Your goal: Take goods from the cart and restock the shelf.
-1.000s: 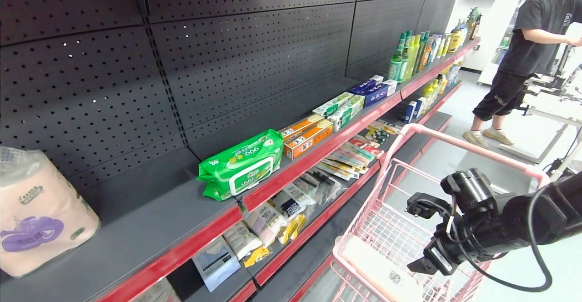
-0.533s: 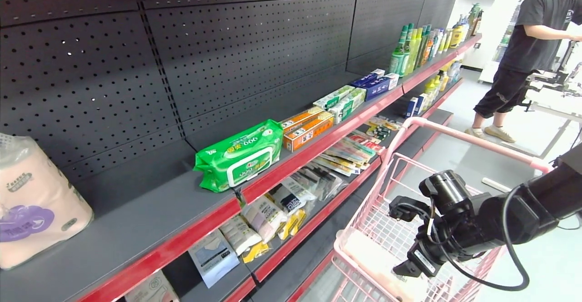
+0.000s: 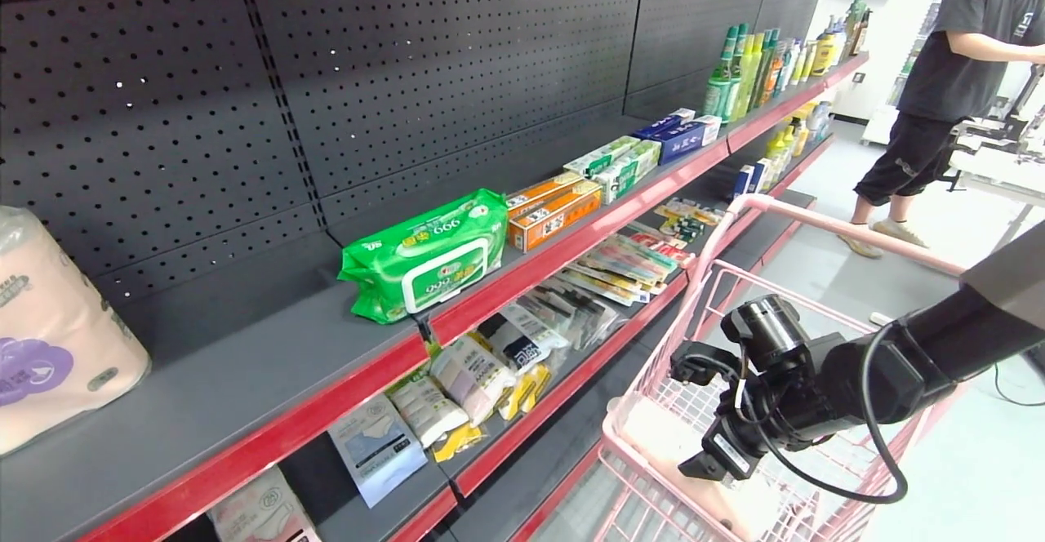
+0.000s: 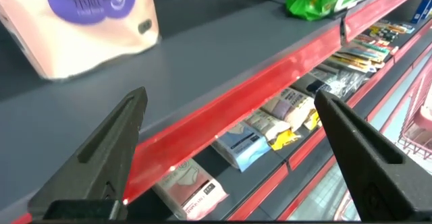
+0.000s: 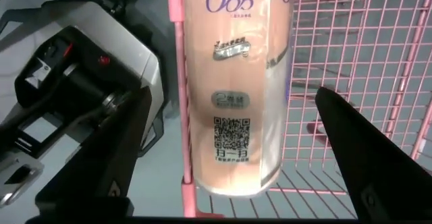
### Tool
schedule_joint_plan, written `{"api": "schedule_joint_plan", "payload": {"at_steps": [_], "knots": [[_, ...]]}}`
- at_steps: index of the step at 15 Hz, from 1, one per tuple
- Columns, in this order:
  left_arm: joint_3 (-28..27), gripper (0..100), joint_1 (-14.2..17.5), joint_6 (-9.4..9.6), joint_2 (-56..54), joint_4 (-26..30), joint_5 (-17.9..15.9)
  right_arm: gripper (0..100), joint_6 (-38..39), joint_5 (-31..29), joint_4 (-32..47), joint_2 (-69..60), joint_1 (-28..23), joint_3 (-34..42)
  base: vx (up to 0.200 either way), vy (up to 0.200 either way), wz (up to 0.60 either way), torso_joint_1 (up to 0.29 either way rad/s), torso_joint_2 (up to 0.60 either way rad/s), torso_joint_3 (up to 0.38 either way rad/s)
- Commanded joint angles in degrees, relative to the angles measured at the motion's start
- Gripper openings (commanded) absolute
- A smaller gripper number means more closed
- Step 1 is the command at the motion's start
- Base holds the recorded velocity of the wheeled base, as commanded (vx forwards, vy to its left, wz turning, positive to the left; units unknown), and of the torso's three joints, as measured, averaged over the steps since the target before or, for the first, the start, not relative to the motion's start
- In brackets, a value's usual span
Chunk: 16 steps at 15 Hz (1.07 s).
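A long pink pack of toilet rolls (image 5: pixel 236 82) lies in the pink wire cart (image 5: pixel 364 48). My right gripper (image 5: pixel 229 102) hangs open just above it, one finger on each side, not touching. From the head view the right gripper (image 3: pixel 706 464) sits inside the cart (image 3: pixel 816 232) over the pack (image 3: pixel 657 440). My left gripper (image 4: pixel 229 96) is open and holds nothing, in front of the grey shelf board (image 4: pixel 223 55). On that shelf (image 3: pixel 245 379) stand a toilet roll pack (image 3: pixel 49 338) and a green wet-wipes pack (image 3: pixel 416 252).
Boxes of toothpaste (image 3: pixel 551 211) and bottles (image 3: pixel 747 73) line the shelf farther right. The lower shelf (image 3: pixel 522 436) holds packets and toothbrushes (image 3: pixel 620 268). A wide bare stretch of shelf lies between the roll pack and the wipes.
The head camera has shifted, so the whole shelf sits higher and more to the left. My right gripper has moved left and down in the cart, closer over the pack.
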Motion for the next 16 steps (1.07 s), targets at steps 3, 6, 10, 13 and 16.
{"api": "schedule_joint_plan", "payload": {"at_steps": [3, 6, 10, 13, 16], "knots": [[0.00, 100, 0.02, 0.00, 0.06, -0.01, 0.02, 100, -2.05, 0.22, -0.02, -0.05, 0.13, -0.44, 0.000, 0.000, 0.00, -0.150, 0.34, 0.188], [0.00, 100, 0.02, 0.00, 0.06, -0.01, 0.02, 100, -2.40, 0.48, -0.02, 0.30, 0.92, -2.19, 0.000, 0.000, 0.00, -0.021, 0.06, 0.031], [0.00, 100, 0.02, 0.00, 0.06, -0.01, 0.02, 100, -2.14, 0.57, -0.11, 5.40, 3.03, -5.88, 0.000, 0.000, 0.00, 0.000, 0.00, 0.000], [0.00, 100, 0.02, 0.00, -0.03, -0.01, 0.02, 100, -1.87, 0.57, -0.11, 9.27, 2.68, -8.17, 0.000, 0.000, 0.00, 0.000, 0.00, 0.000], [0.00, 100, 0.02, 0.00, 0.06, -0.01, 0.02, 100, -1.87, 0.57, -0.11, 9.97, 2.24, -8.70, 0.000, 0.000, 0.00, 0.000, 0.00, 0.000]]}}
